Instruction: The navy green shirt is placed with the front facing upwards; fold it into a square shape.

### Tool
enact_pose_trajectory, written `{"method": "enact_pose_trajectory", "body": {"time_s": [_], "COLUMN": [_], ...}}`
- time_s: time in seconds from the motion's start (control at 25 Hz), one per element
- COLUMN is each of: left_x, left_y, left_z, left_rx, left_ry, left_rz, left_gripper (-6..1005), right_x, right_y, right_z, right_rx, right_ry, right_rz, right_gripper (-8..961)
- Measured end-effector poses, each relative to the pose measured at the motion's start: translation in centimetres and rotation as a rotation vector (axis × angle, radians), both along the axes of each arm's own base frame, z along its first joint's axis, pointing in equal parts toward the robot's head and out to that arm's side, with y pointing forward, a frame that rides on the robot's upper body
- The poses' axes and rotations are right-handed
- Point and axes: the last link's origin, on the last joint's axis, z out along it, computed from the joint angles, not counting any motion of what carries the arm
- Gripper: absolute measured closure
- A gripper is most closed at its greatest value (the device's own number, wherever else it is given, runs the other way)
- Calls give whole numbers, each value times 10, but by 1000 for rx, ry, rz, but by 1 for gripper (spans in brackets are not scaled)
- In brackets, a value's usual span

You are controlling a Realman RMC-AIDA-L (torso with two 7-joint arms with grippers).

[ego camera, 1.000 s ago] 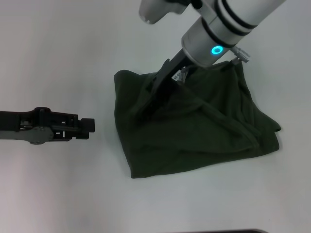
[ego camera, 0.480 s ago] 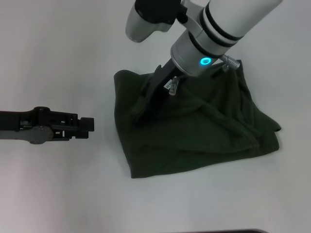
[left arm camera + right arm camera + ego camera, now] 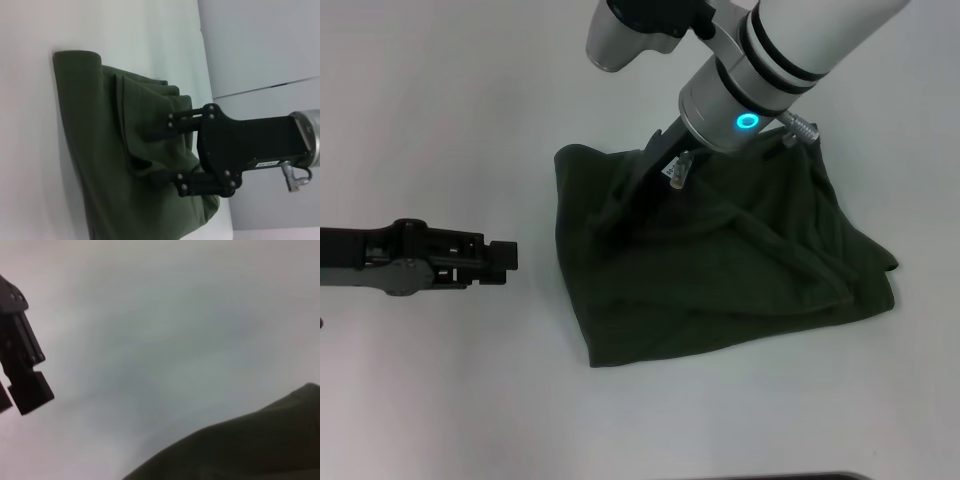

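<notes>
The navy green shirt (image 3: 720,280) lies folded into a rumpled, roughly square bundle on the white table; no lettering shows. My left gripper (image 3: 612,215) reaches down onto the bundle's far left part. In the left wrist view the left gripper (image 3: 161,150) has its two fingers spread apart, open, with their tips resting in the folds of the shirt (image 3: 115,165). My right gripper (image 3: 503,257) is parked low over the table to the left of the shirt, a gap away from it, its fingers together. The right wrist view shows a corner of the shirt (image 3: 250,450) and the right gripper (image 3: 17,397).
The white table (image 3: 440,120) surrounds the shirt on all sides. A dark edge (image 3: 790,476) runs along the near border of the head view. The left arm's thick white wrist (image 3: 760,70) hangs above the shirt's far side.
The left arm's wrist has shifted a little to the left and turned slightly while its fingers stayed on the shirt's far left part. The shirt and the right arm have not moved.
</notes>
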Motion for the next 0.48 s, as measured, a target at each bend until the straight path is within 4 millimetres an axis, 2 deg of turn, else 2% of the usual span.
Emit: {"method": "enact_pose_trajectory", "body": {"time_s": [0.16, 0.36, 0.48], "left_x": [0, -1, -1], "left_y": [0, 1, 1], "left_z": [0, 1, 0], "left_rx": [0, 3, 3], "left_ry": [-5, -4, -5], "left_rz": [3, 4, 4], "left_gripper": [578, 579, 579], "right_x": [2, 3, 1], "right_y": [-1, -3, 0], "right_z": [0, 0, 3], "right_rx": [-5, -15, 2], "right_ry": [-6, -13, -5], "right_rz": [-8, -15, -33], "right_gripper": [244, 477, 720]}}
